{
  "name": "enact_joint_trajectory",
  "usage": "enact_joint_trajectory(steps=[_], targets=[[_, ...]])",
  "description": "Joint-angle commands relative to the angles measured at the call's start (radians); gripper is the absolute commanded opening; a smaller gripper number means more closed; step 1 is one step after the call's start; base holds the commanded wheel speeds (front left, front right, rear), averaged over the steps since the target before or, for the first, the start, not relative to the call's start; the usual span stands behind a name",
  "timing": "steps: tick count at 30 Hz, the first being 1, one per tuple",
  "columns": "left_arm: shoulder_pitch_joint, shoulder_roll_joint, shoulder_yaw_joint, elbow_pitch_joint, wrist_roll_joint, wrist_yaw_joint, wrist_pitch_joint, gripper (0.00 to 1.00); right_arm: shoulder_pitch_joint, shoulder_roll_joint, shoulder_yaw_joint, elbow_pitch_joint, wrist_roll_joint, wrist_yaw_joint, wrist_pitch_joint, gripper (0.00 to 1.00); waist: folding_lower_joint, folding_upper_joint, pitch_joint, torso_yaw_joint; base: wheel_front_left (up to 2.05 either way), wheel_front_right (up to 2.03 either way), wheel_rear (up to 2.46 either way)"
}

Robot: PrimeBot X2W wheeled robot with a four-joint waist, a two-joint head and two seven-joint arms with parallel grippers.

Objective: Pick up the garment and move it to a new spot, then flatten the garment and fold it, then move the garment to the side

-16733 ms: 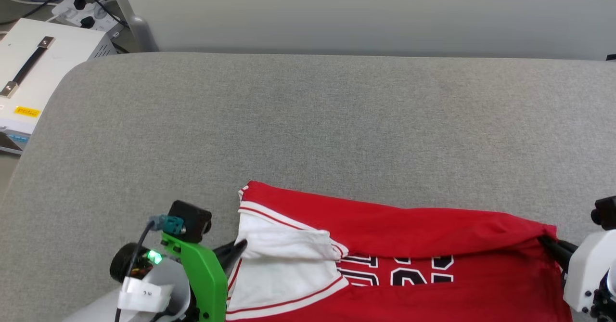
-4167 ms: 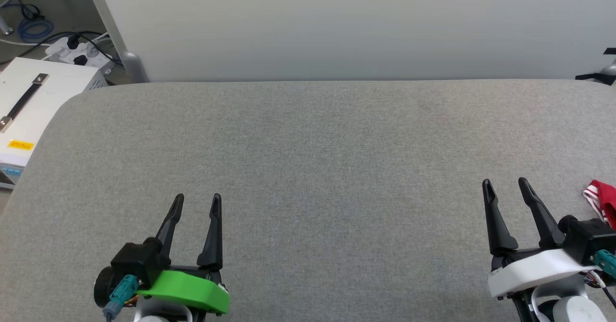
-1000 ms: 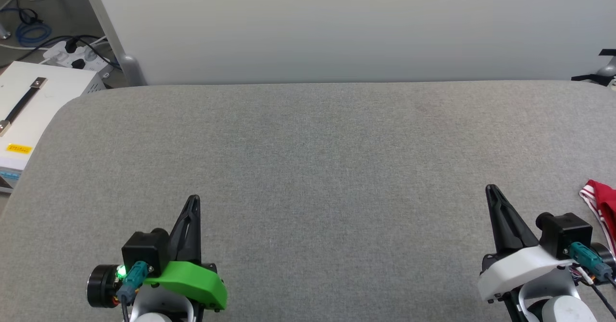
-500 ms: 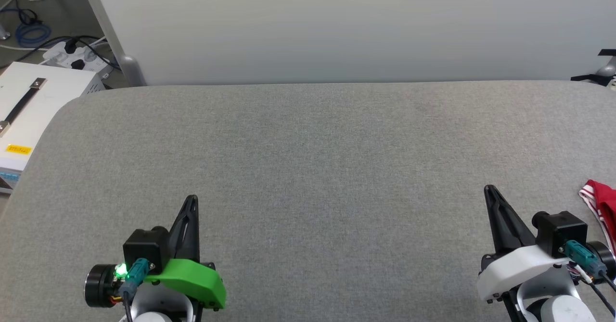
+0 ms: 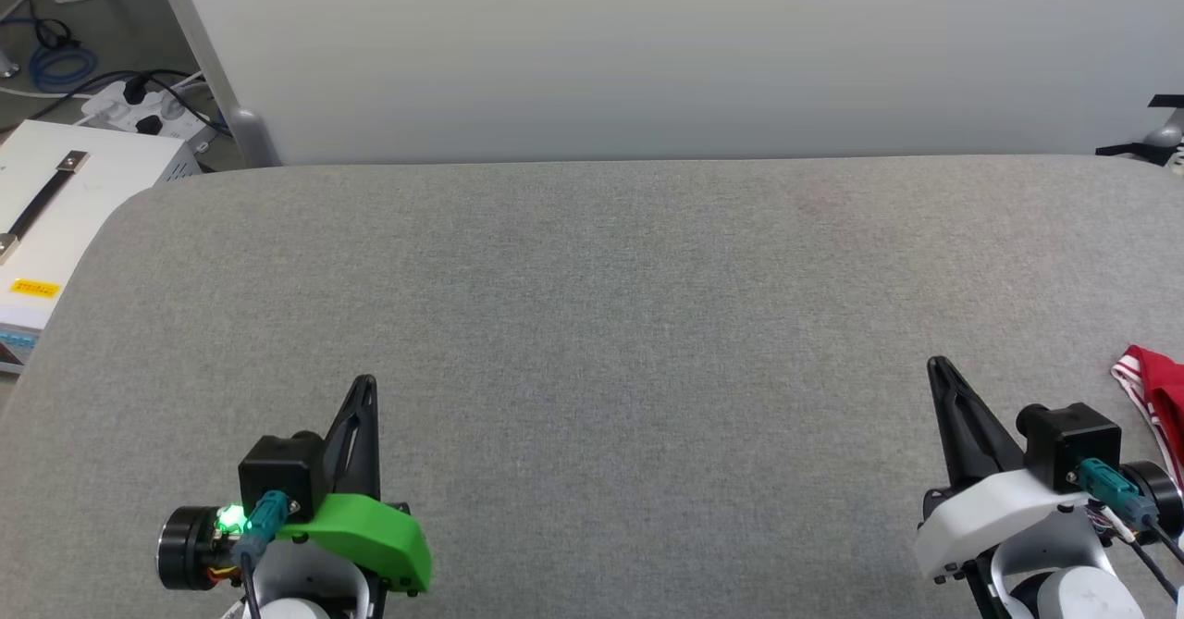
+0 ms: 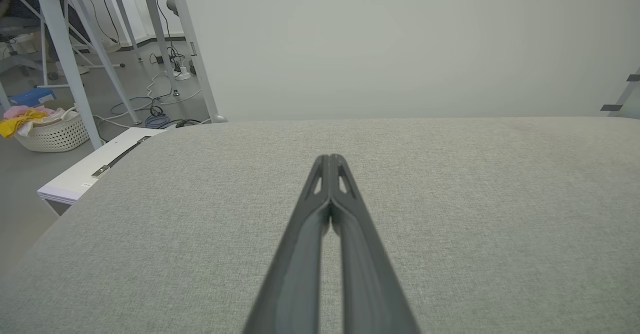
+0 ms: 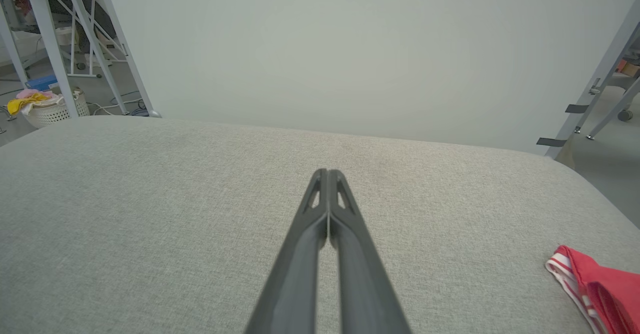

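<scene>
Head view: my left gripper (image 5: 364,382), on its green bracket, sits at the lower left above the grey fabric tabletop (image 5: 592,323). Its two dark fingers are pressed together into one point and hold nothing. My right gripper (image 5: 935,364), on its white bracket, sits at the lower right in the same state, fingers closed on each other and empty.

The garment (image 5: 1151,386) lies at the far right edge of the tabletop, just beside my right wrist and apart from its fingers. Only a red corner with red-white striped trim is in frame, so its fold cannot be judged.

Right wrist view: the same red corner (image 7: 595,284) rests on the fabric at the lower right, well clear of my closed fingertips.

Background: a pale panel (image 5: 647,45) stands behind the tabletop, and a white case (image 5: 55,184) with a black handle lies off its left end. In the left wrist view, a white basket (image 6: 50,133) of clothes stands on the floor.
</scene>
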Motion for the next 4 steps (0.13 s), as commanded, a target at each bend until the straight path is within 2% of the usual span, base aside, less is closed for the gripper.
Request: enact_joint_trajectory(steps=[1, 4], targets=[[-0.007, -0.005, 0.005, -0.005, 0.016, 0.01, 0.008, 0.0, 0.012, 0.003, -0.003, -0.007, -0.015, -0.001, 0.006, 0.0, 0.0, -0.0001, 0.0, 0.0, 0.0, 0.0, 0.0], [-0.007, -0.005, 0.006, -0.007, 0.022, 0.013, 0.014, 0.0, 0.012, 0.005, -0.004, -0.009, -0.023, -0.001, 0.011, 0.0, 0.0, -0.0001, 0.0, 0.0, 0.0, 0.0, 0.0]])
